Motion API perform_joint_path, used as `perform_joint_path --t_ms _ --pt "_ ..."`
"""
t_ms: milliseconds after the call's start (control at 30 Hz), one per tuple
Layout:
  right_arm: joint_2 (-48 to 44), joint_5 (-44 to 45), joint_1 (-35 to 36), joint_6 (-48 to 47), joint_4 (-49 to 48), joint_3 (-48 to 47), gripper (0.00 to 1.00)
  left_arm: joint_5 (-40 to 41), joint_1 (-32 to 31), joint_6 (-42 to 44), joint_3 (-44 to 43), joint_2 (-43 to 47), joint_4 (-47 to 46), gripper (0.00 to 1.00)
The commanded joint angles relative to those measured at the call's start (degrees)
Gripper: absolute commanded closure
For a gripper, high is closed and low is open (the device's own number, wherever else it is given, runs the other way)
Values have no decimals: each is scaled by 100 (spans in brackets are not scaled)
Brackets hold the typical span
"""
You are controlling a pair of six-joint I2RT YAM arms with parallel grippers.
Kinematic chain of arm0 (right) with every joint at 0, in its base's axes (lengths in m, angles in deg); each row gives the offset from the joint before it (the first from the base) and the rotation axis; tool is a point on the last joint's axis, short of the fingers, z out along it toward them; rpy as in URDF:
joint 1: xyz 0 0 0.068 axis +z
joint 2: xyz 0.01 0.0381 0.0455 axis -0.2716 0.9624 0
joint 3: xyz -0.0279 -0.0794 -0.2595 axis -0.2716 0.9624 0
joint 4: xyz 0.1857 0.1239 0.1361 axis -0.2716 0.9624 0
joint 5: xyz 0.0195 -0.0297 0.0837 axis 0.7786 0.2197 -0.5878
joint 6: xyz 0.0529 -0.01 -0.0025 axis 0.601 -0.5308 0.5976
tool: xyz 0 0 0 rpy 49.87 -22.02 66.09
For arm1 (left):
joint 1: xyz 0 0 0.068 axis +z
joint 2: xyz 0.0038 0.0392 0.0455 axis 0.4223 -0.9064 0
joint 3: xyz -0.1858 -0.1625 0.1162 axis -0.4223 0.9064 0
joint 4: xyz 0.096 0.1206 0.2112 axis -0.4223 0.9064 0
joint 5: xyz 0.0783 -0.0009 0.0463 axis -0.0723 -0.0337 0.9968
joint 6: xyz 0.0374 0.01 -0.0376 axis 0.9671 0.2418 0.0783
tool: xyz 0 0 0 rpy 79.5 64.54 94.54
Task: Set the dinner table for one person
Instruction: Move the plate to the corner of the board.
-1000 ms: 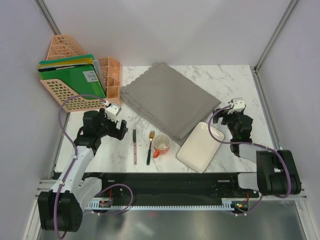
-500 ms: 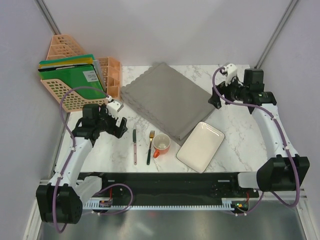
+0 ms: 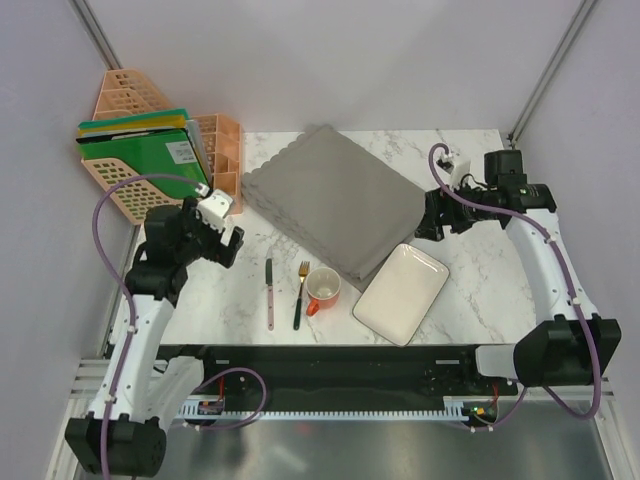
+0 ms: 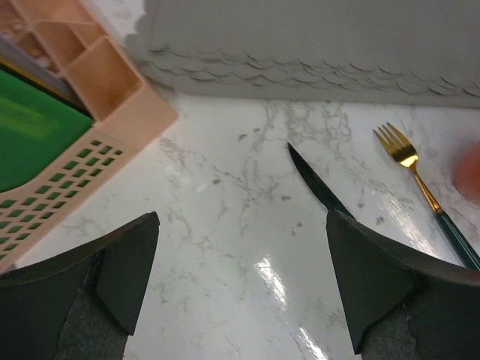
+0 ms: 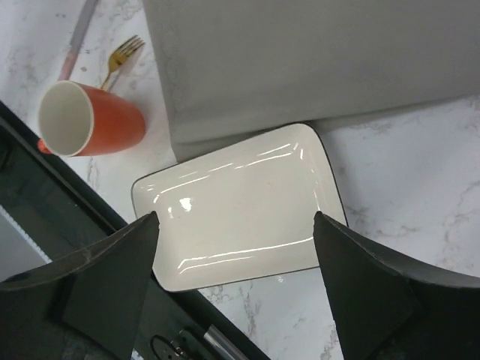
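Note:
The dinner table [image 3: 470, 290] is white marble with grey veins. On it lie a grey scallop-edged placemat [image 3: 330, 195], a white rectangular plate [image 3: 401, 293], an orange mug [image 3: 323, 288], a gold fork [image 3: 301, 293] and a pink-handled knife [image 3: 269, 292]. My left gripper [image 3: 228, 245] is open over bare marble, left of the knife [image 4: 315, 184]. Above the plate's far corner, my right gripper [image 3: 432, 222] is open. In the right wrist view the plate [image 5: 240, 210] lies below and between the fingers of the right gripper [image 5: 236, 277], apart from them.
A peach file organizer [image 3: 150, 160] with green folders stands at the back left, close to the left arm. The placemat's near corner touches or overlaps the plate's far edge. The black base rail [image 3: 330, 365] runs along the near edge.
My right gripper has risen near the plate's far corner. The left arm has drawn slightly left and up.

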Motion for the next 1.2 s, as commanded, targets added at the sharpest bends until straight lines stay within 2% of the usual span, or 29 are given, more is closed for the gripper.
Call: perform_joint_path --t_ms 0,33,100,167,233,300,333,433,567,733,967,1167 --pt "77 881 -8 -219 124 112 8 1216 22 -278 248 565 -999 0" --pt "-11 1267 -16 -305 -17 339 8 1307 22 -252 257 600 -1000 0" --pt "-231 1507 27 -472 43 464 11 1544 22 -208 248 566 -826 0" --pt "-319 1744 115 -885 490 552 14 1536 22 -111 231 469 -675 0" --pt "-346 1807 212 -1183 963 753 43 1519 22 -102 292 407 -640 0" --pt "-390 2078 308 -1299 1089 982 93 1379 22 -119 424 416 -648 0" --pt "-399 2140 344 -1352 1150 1253 100 1317 22 -146 459 407 -675 0" --pt "-408 2439 651 -1300 1072 1685 100 1168 22 -277 599 249 -762 0" --pt "-137 2606 1108 -1168 949 1626 100 1027 22 -400 548 -93 -807 0" --pt "532 2309 1188 -992 616 1265 100 877 22 -594 389 -112 -833 0" --pt "1901 2141 1407 -719 -114 1291 100 1000 22 -480 301 -103 -807 0" --pt "2325 2043 1425 -448 -694 1475 100 1062 22 -296 406 -6 -780 0"
